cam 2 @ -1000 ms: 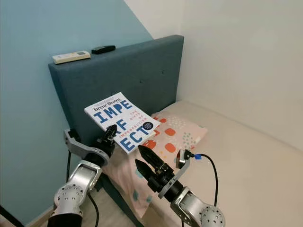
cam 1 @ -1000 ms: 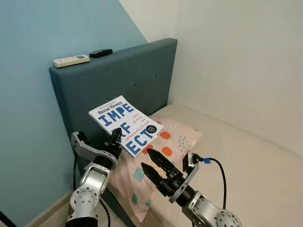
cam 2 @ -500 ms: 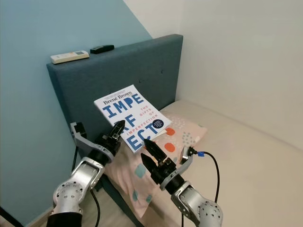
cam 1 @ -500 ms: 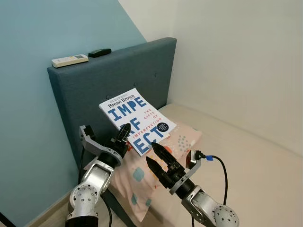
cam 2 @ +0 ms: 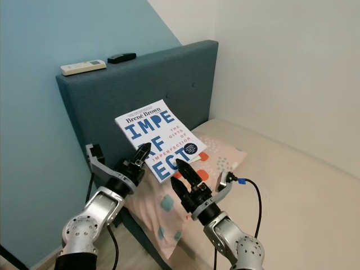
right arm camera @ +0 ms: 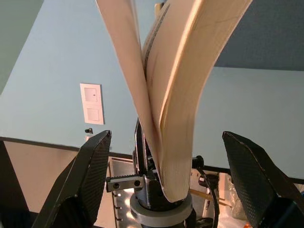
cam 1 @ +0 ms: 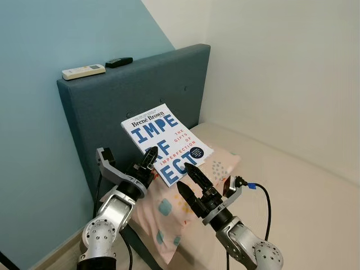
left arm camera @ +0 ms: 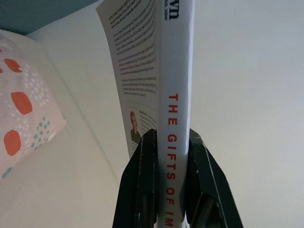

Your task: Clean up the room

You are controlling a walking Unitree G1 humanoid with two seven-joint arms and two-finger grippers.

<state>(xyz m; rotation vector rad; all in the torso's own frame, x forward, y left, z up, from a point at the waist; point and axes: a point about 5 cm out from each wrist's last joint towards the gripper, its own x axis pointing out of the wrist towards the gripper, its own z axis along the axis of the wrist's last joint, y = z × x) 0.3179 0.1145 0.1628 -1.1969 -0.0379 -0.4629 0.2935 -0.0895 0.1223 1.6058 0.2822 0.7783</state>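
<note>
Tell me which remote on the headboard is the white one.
The longer white remote, at the headboard's outer end beside the blue wall. The smaller black remote sits past it, toward the corner.

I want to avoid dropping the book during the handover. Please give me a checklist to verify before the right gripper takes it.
1. Left gripper shut on the book: ok, its fingers clamp the spine.
2. Right gripper open: ok, its fingers are spread wide on both sides of the page edges.
3. Book between the right fingers: ok in the right wrist view, but not touched yet.
4. Pages closed: not ok, they fan apart at the free edge.
5. Soft landing below: ok, the pillow lies under the book.
6. Remote controls on the headboard out of the way: ok.
</note>
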